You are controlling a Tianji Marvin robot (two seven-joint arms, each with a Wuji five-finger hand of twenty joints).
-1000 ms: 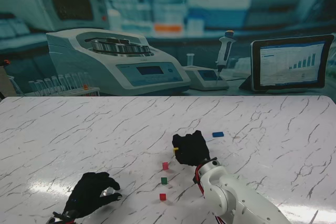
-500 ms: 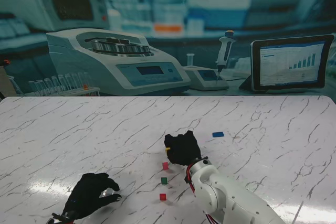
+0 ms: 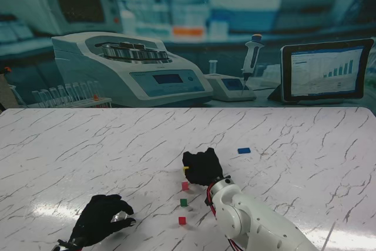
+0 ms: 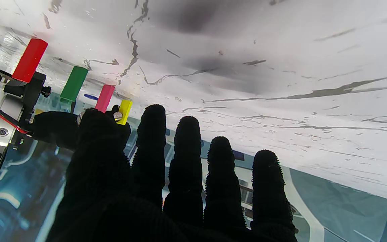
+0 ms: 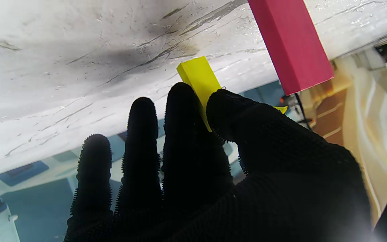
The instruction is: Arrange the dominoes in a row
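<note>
Robot hand (image 3: 201, 167) pinches yellow domino (image 5: 198, 76) beside pink domino (image 5: 289, 43).

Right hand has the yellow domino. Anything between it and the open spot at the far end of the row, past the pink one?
Nothing visible. The right hand holds the yellow domino just beyond the pink domino, in line with green and red. Bare table lies there.
</note>
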